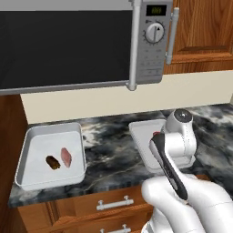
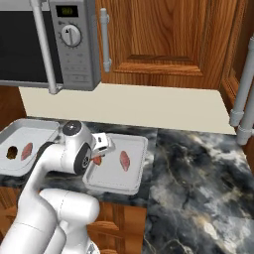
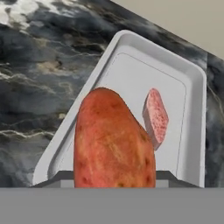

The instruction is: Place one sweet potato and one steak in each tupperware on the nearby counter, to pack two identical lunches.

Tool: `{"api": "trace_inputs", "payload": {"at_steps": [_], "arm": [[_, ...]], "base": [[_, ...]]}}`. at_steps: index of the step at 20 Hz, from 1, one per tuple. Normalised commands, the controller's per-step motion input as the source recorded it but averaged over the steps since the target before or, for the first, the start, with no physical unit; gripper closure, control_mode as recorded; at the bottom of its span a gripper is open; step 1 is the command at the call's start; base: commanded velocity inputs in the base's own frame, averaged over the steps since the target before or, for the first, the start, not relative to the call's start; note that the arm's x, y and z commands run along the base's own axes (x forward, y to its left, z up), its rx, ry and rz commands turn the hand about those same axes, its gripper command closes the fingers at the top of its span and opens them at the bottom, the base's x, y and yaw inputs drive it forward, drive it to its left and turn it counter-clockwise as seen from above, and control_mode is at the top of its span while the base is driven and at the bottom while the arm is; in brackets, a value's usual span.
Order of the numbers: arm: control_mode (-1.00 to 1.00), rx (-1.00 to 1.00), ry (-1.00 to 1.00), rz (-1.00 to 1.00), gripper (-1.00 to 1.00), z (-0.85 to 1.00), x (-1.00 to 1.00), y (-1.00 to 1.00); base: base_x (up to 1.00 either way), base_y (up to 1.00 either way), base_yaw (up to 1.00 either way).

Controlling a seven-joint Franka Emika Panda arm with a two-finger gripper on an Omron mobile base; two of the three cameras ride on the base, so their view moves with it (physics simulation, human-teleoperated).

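Observation:
My gripper [image 2: 98, 157] is shut on the orange-red sweet potato [image 3: 113, 144], which hangs just above the left part of the right tupperware [image 2: 140, 171]. In that tray lies one pink steak [image 3: 155, 118], apart from the held lump. The sweet potato [image 2: 97, 160] shows as a small red spot under the hand. On the counter [image 1: 113, 136] to the left, the other tupperware [image 1: 27, 157] holds a dark brown sweet potato [image 1: 53, 162] beside a steak [image 1: 66, 156]. My arm hides much of the right tupperware [image 1: 139, 132] in the left base view.
A microwave [image 1: 150, 41] hangs above the counter, its door handle [image 2: 47, 49] sticking out. Wooden cabinets [image 2: 163, 39] line the wall to the right. Drawers with silver handles [image 1: 111, 204] sit under the counter edge. Bare marbled top [image 2: 198, 168] stretches to the right.

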Motion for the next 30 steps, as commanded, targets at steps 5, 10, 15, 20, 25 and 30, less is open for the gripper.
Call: {"api": "trace_inputs", "payload": {"at_steps": [5,10,15,20,25,30], "arm": [[-1.0,0.0,0.01,0.0,1.0,-0.25,0.36,-0.02],[-1.0,0.0,0.04,0.0,1.0,-0.23,0.31,-0.1],[-1.0,0.0,0.04,0.0,1.0,-0.24,0.29,-0.08],[-1.0,0.0,0.0,0.0,1.0,-0.31,0.21,0.0],[-1.0,0.0,0.0,0.0,1.0,-0.31,0.2,0.0],[-1.0,0.0,0.0,0.0,1.0,-0.28,0.21,0.0]], "base": [[0.0,0.0,0.0],[0.0,0.0,0.0],[0.0,0.0,0.0],[0.0,0.0,0.0],[0.0,0.0,0.0],[0.0,0.0,0.0]]}}
